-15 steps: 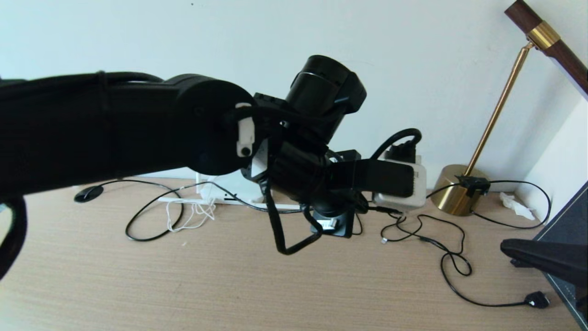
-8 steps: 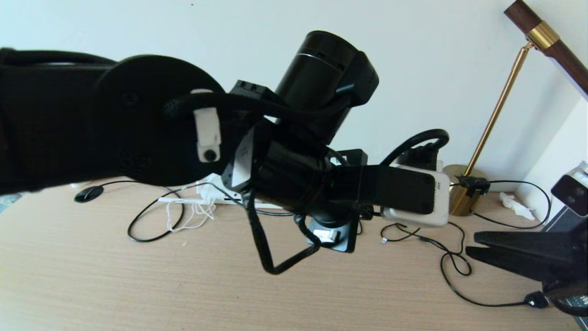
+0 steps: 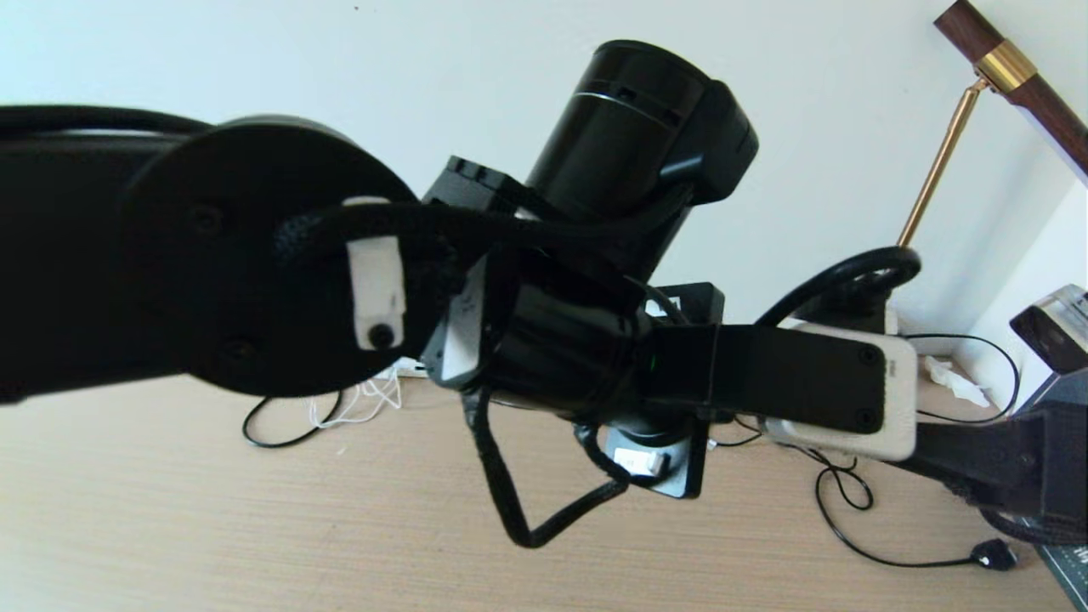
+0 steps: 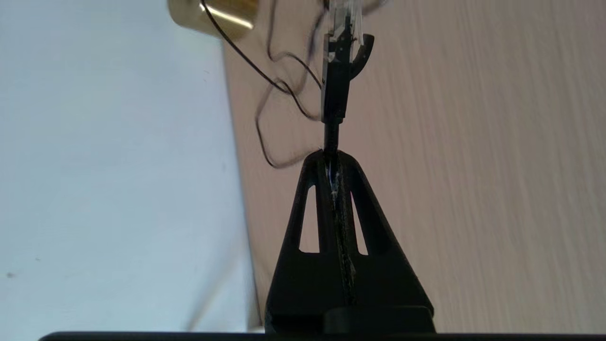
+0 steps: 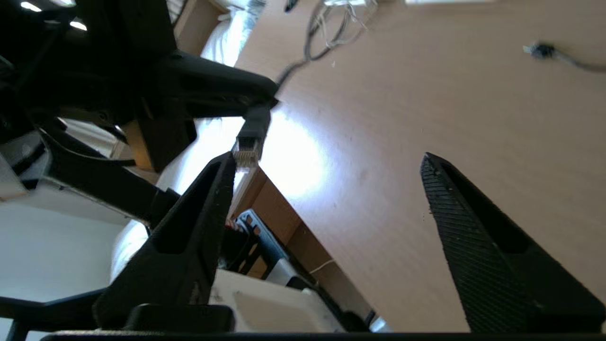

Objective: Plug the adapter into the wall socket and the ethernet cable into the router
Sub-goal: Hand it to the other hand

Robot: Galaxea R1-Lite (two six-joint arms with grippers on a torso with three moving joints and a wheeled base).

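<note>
Now right tool [image 5: 326, 166] spread wide, brought in beside left tool [image 4: 332, 154], which is clamped on ethernet cable [image 4: 335, 90] just behind plug, held above worktop [image 3: 255, 527]. Handover judged next; router not visible.

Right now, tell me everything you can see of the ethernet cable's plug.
The ethernet cable ends in a small black plug with a clear tip, gold contacts showing in the right wrist view. The left gripper is shut on the thin cord just behind the plug, holding it in the air above the wooden desk, pointing toward the right gripper, whose jaws stand open.
</note>
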